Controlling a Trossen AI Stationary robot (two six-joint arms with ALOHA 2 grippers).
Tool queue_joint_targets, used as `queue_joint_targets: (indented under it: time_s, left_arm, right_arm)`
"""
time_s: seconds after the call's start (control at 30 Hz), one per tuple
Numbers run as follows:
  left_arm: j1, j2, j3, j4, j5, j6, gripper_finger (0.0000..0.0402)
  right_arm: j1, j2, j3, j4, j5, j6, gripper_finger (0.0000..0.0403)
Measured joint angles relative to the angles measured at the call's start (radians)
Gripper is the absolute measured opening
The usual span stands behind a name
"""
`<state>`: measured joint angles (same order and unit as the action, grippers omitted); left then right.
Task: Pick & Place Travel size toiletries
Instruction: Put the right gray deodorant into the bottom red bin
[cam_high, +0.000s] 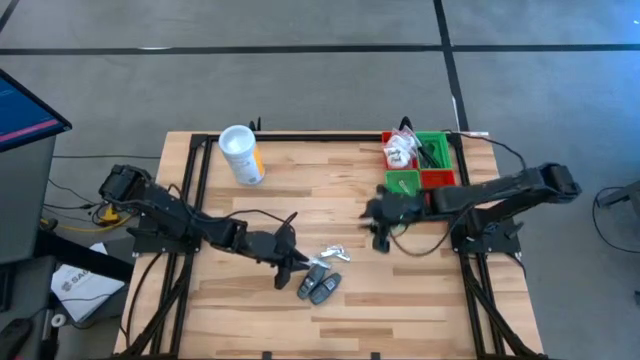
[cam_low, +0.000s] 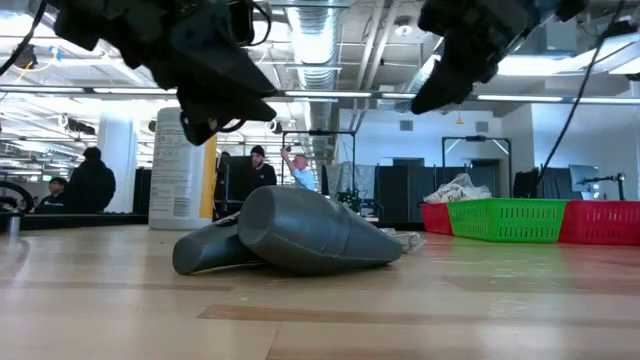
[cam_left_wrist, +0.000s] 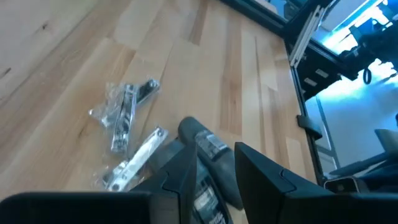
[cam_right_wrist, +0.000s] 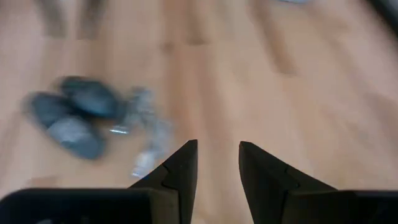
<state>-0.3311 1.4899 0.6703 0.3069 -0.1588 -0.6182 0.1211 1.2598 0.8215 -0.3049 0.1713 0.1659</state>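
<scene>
The left gripper (cam_high: 292, 268) hangs just above two grey tubes (cam_high: 318, 287) and clear packets (cam_high: 334, 255) on the table (cam_high: 430, 300) – fingers narrowly parted, empty. The right gripper (cam_high: 380, 240) hovers near the bins (cam_high: 420, 165) – narrow gap, holding nothing.

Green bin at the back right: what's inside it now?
The green bin holds a dark item. Anything under it is covered and cannot be seen.
</scene>
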Motion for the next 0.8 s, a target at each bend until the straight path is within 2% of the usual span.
queue_joint_targets:
  time_s: [0.2,0.43,0.6,0.8]
  left_arm:
    - [-0.016,0.0,-0.009,0.003,-0.028,-0.001,0.0102]
    - [-0.015,0.0,-0.009,0.007,-0.034,0.002,0.0102]
    - [-0.015,0.0,-0.01,0.008,-0.033,0.002,0.0102]
    - [-0.015,0.0,-0.013,0.008,-0.033,0.003,0.0102]
  right_arm:
    - [0.101,0.155,0.0,0.148,-0.094,-0.044,0.0108]
    - [0.183,0.327,0.006,0.322,-0.128,-0.055,0.0108]
    - [0.215,0.409,0.076,0.321,-0.201,-0.066,0.0108]
    - [0.256,0.517,0.184,0.32,-0.225,-0.129,0.0124]
